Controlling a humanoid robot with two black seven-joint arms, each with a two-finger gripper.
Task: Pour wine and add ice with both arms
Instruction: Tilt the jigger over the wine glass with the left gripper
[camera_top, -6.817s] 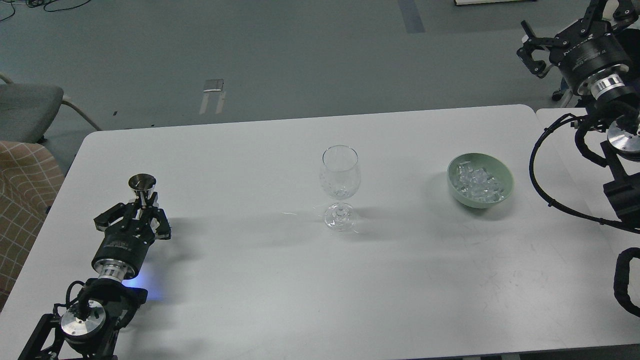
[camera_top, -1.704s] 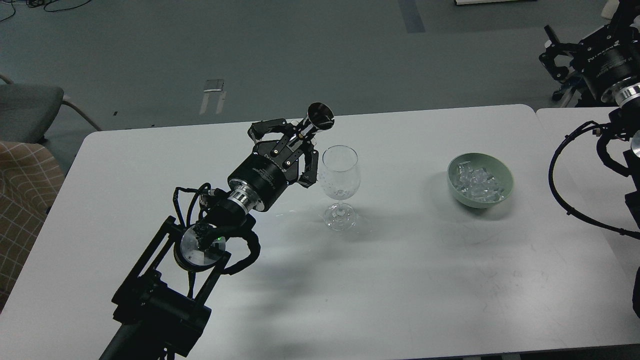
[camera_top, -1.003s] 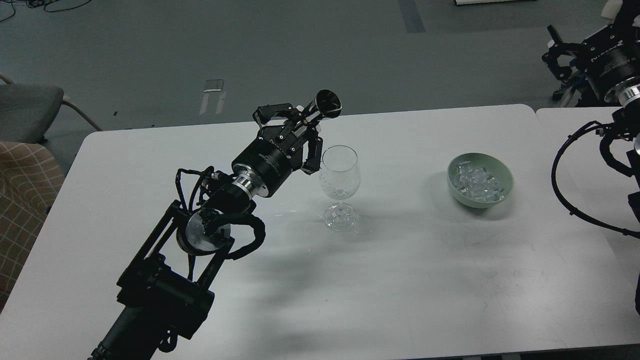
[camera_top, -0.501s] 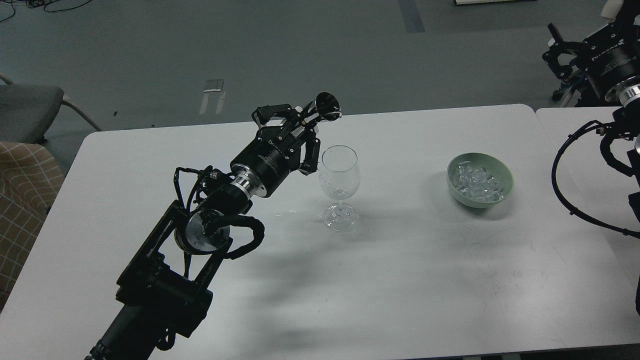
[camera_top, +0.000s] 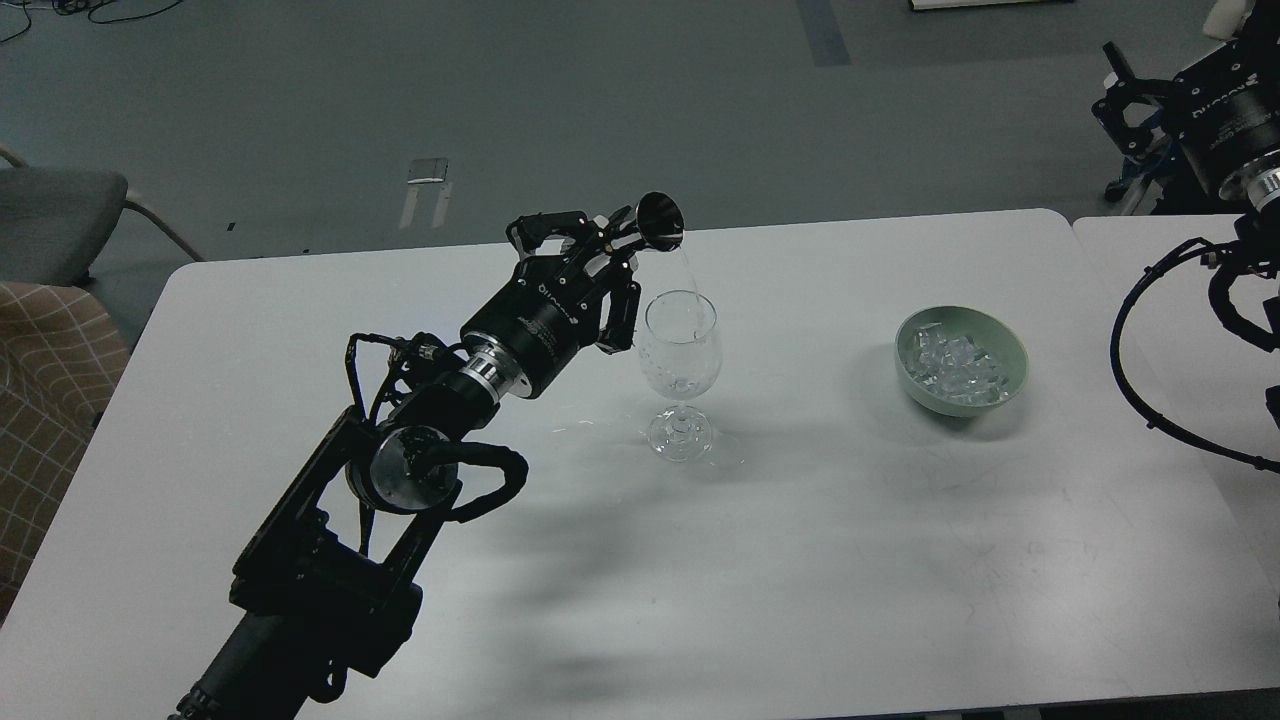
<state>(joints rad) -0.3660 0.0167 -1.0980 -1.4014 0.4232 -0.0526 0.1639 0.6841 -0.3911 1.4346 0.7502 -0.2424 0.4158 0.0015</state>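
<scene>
Left tool pouring over the glass

The left tool (camera_top: 590, 262) gripped a tilted metal cup (camera_top: 655, 222); a thin wine (camera_top: 688, 272) stream fell into the glass (camera_top: 680, 345) on the worktop (camera_top: 800, 560). Ice (camera_top: 950, 360) filled the green bowl (camera_top: 990, 395). The right tool (camera_top: 1130, 95) hung with fingers spread.

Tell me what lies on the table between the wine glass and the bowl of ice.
Nothing: in the head view, the white table is bare between the wine glass and the green bowl holding the ice.
</scene>
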